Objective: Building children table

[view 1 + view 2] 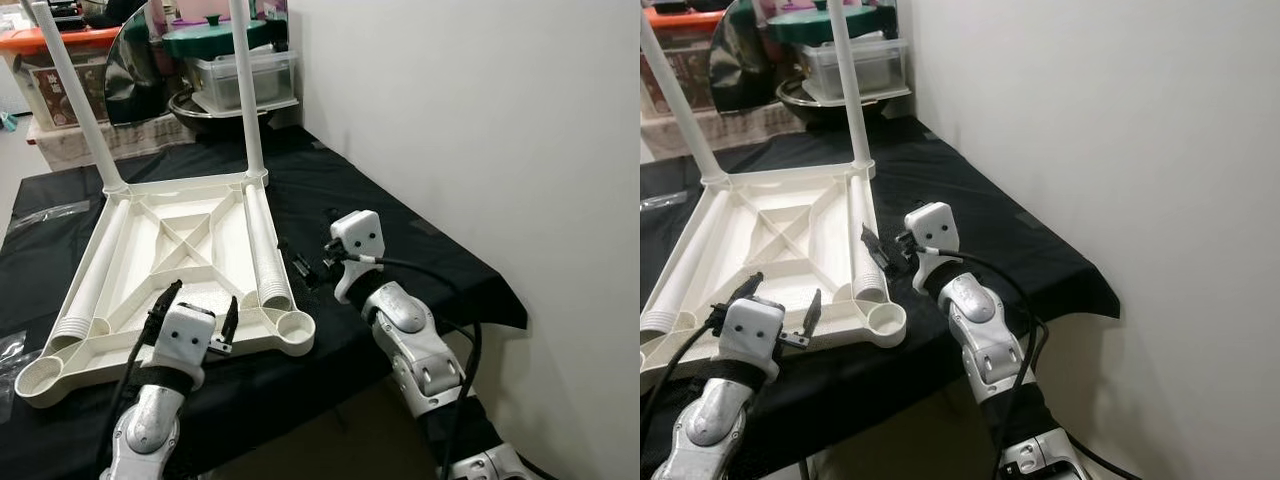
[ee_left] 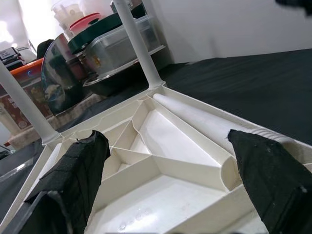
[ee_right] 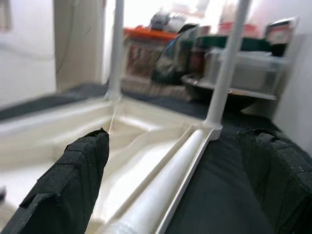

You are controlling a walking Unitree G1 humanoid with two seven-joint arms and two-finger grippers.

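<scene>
Both grippers [image 1: 195,308] [image 1: 308,262] apparently spread beside tabletop [image 1: 180,262]

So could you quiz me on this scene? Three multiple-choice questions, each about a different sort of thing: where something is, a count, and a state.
1. Where does the white tabletop lie?
A. on the floor
B. upside down on the black cloth
C. leaning on the wall

2. How many legs stand upright in its corner sockets?
A. two
B. four
C. none

3. How are the left gripper fingers?
A. shut on a leg
B. shut on nothing
C. open, at the tabletop's near edge

Answers:
1 B, its ribbed underside faces up on the cloth.
2 A, both far corners hold a leg, and the two near sockets are empty, with two loose legs lying in the frame's side channels.
3 C, the fingers are spread apart with nothing between them.
</scene>
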